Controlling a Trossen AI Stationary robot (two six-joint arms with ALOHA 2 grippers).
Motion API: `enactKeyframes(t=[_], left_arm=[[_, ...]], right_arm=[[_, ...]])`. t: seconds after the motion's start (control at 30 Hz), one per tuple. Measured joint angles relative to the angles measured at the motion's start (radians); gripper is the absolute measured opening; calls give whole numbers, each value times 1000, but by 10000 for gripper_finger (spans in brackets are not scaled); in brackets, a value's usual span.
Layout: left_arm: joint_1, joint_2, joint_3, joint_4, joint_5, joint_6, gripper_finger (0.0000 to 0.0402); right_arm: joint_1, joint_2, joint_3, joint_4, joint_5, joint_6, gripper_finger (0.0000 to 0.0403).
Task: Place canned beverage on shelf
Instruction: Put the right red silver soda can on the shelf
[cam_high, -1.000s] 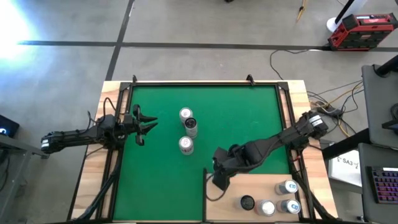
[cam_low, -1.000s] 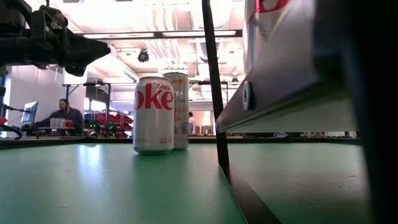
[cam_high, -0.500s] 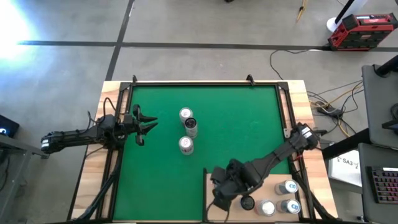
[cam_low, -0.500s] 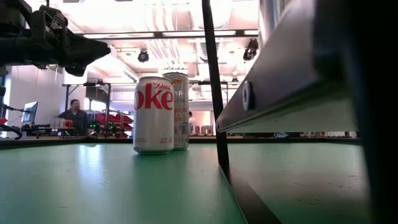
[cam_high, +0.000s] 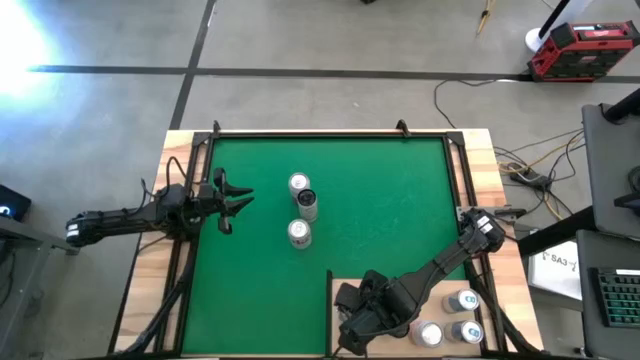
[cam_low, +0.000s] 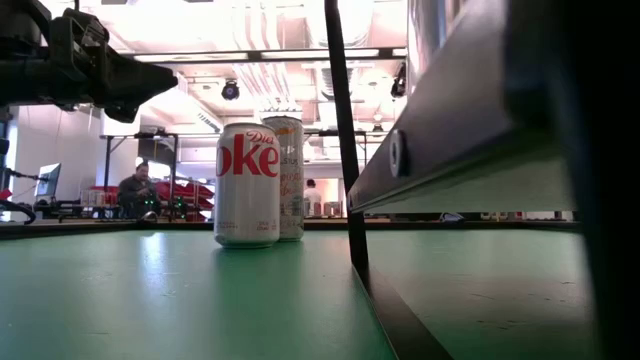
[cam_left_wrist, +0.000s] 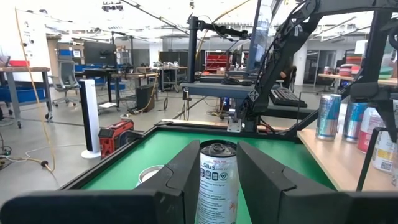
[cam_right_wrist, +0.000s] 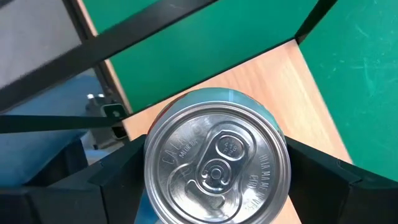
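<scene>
The shelf (cam_high: 440, 292) is a pale plywood panel at the mat's near right corner. My right gripper (cam_high: 352, 328) is over the shelf's left part, pointing down, shut on a silver can (cam_right_wrist: 216, 158) with red lettering. The plywood (cam_right_wrist: 249, 81) shows below the can. Three more cans (cam_high: 300, 208) stand upright in a row in the middle of the green mat (cam_high: 390, 200); the low view shows a Diet Coke can (cam_low: 247, 185) among them. My left gripper (cam_high: 235, 200) is mostly shut at the mat's left edge, level, aimed at those cans (cam_left_wrist: 216, 180) and well short of them. My right gripper pinches the can's side wall near its top (cam_right_wrist: 148, 198) between its two fingers (cam_right_wrist: 112, 180), one on each opposite side. The fingers come from above, pointing down. The can is upright; whether its base rests on the shelf I cannot tell.
Three cans (cam_high: 455, 318) stand at the shelf's right end, close to my right arm. A black frame runs along the shelf's left edge (cam_high: 330, 300), with a black upright (cam_low: 340, 130). Black rails border the mat. A person sits in the room beyond.
My right gripper has gone toward the table's near edge with the can, from the shelf's far left corner to over the shelf's near left part. The can has stayed upright in the hold.
</scene>
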Motion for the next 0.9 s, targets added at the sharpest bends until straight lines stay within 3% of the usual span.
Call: enactKeyframes(t=[0.9], left_arm=[[0, 0, 0, 0, 0, 0, 88]], right_arm=[[69, 18, 13, 14, 10, 14, 306]])
